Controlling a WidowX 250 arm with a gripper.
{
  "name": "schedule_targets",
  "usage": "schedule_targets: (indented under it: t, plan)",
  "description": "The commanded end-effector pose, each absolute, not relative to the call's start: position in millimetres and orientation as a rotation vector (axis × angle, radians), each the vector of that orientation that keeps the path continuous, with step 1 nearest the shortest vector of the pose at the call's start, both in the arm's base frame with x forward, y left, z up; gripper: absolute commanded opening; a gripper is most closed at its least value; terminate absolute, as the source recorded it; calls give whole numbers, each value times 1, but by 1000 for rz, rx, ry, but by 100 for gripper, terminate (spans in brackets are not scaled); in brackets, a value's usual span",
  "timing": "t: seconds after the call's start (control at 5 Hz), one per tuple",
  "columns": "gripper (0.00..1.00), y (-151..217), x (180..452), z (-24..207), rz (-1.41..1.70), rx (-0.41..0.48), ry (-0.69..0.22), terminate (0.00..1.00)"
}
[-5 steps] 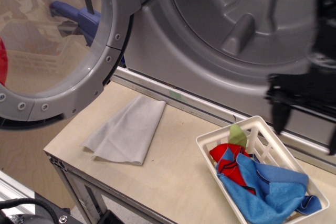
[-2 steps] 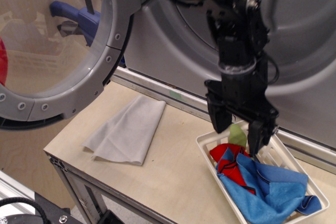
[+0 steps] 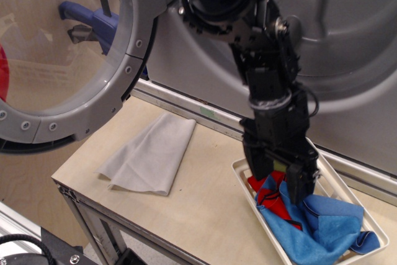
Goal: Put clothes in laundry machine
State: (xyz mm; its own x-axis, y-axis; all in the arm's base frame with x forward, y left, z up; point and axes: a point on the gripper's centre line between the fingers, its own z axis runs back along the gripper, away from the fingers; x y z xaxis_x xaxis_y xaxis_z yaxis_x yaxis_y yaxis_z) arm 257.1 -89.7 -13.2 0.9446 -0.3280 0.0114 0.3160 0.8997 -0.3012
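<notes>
The clothes lie in a white slatted basket (image 3: 240, 170) at the right of the table: a bright blue piece (image 3: 325, 228), a red piece with black trim (image 3: 268, 194), and a sliver of light green (image 3: 280, 166) between the fingers. My gripper (image 3: 277, 183) points down into the far end of the basket. It is open, with one finger on each side of the red and green pieces. The laundry machine's grey drum (image 3: 347, 23) opens behind the arm. Its round clear door (image 3: 68, 54) is swung open to the left.
A flat grey cloth (image 3: 152, 153) lies on the wooden table (image 3: 205, 209) left of the basket. A metal sill (image 3: 186, 100) runs along the machine's front behind the table. The table's front edge and left corner are near.
The arm has swung in from the right edge and come down over the basket. The open fingers have dropped from above the green piece into the pile. The clothes have not moved.
</notes>
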Motion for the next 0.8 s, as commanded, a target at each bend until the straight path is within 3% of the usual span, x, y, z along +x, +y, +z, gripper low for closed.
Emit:
schedule_targets:
  t: [0.0,0.2,0.6]
  plan:
    - [100,-99,258,-24,-400,-305,38,0]
    - [100,-102,253,-36,-394,-312,105,0]
    - [100,-111,246,-53,-400,-275,111,0]
